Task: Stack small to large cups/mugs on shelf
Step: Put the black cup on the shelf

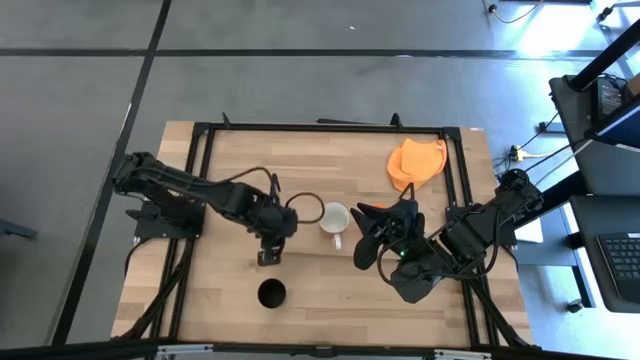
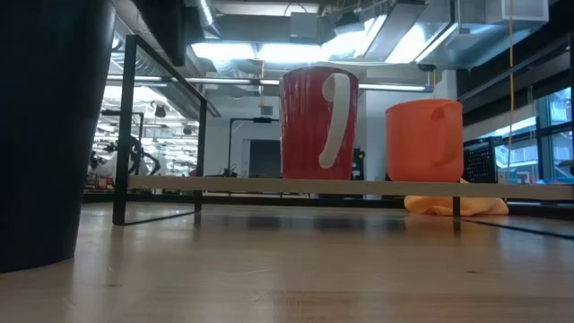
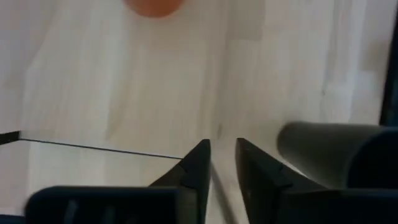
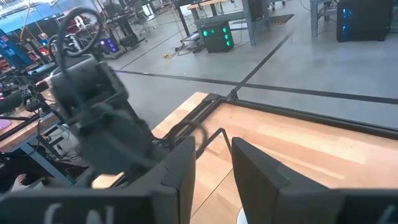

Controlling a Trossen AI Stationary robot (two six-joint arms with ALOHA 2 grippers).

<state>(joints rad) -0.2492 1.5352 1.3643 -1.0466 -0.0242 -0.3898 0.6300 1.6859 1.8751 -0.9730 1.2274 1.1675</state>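
The wire shelf (image 2: 224, 186) stands mid-table. On it stand a mug that is red outside and white inside, with a white handle (image 2: 318, 121) (image 1: 335, 218), and to its right the orange mug (image 2: 424, 141), which my right arm hides in the high view. The black mug (image 1: 271, 293) stands on the table nearer the front edge and fills the low view's left (image 2: 45, 135). My left gripper (image 1: 268, 256) points down over bare table between the shelf and the black mug, with its fingers almost together and empty. My right gripper (image 1: 362, 232) is raised beside the white-inside mug, with a narrow gap between its fingers and nothing held.
An orange cloth (image 1: 415, 162) lies at the table's far right, behind the shelf (image 2: 453, 205). The black table frame (image 1: 320, 127) runs along the edges. A thin shelf wire (image 3: 93, 148) crosses the left wrist view just ahead of the fingers.
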